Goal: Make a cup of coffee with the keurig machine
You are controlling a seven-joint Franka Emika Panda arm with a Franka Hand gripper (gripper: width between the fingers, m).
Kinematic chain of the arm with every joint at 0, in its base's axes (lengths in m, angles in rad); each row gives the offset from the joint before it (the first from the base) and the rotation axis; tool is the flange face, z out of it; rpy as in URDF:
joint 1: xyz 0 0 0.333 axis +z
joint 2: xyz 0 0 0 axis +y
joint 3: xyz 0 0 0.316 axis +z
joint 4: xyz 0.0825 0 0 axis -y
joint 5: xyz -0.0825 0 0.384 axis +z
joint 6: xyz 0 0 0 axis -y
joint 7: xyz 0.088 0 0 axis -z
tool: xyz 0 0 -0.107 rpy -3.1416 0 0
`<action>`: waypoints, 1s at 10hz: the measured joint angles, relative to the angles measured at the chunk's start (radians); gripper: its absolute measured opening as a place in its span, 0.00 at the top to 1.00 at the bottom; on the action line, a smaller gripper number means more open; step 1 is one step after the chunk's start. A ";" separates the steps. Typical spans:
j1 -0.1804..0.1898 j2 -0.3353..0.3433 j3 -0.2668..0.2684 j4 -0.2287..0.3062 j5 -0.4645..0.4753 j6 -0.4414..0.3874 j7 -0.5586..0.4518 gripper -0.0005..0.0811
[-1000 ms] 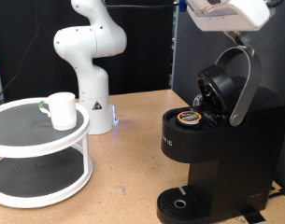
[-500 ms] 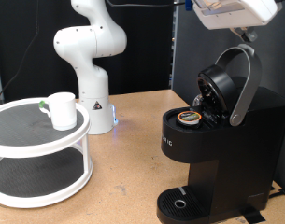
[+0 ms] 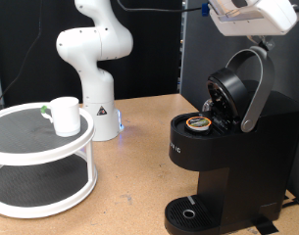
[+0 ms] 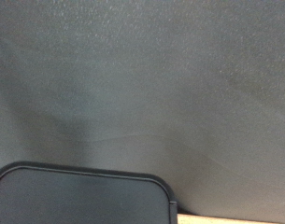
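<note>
The keurig machine [image 3: 223, 157] stands at the exterior view's right with its lid [image 3: 232, 93] raised on the silver-grey handle [image 3: 255, 88]. A coffee pod [image 3: 198, 122] sits in the open chamber. The round drip tray [image 3: 191, 212] below holds nothing. The white cup [image 3: 64, 115] stands on the top shelf of a white round stand [image 3: 36, 147] at the exterior view's left. My gripper [image 3: 255, 35] is high above the lid at the exterior view's top right, partly cut off. Nothing shows between its fingers. The wrist view shows no fingers.
The white robot base [image 3: 95, 59] stands behind the stand on the wooden table [image 3: 129, 186]. A dark panel [image 3: 193, 49] rises behind the machine. The wrist view shows a dark grey surface [image 4: 142, 84] and a black rounded edge [image 4: 81, 196].
My gripper has sunk slightly and shifted towards the exterior view's right. The cup, pod and machine have not moved.
</note>
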 joint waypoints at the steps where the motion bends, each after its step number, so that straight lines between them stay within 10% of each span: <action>1: 0.000 0.000 0.000 -0.001 0.001 0.000 0.000 0.99; 10: -0.026 -0.015 -0.045 0.003 -0.029 -0.078 -0.002 0.99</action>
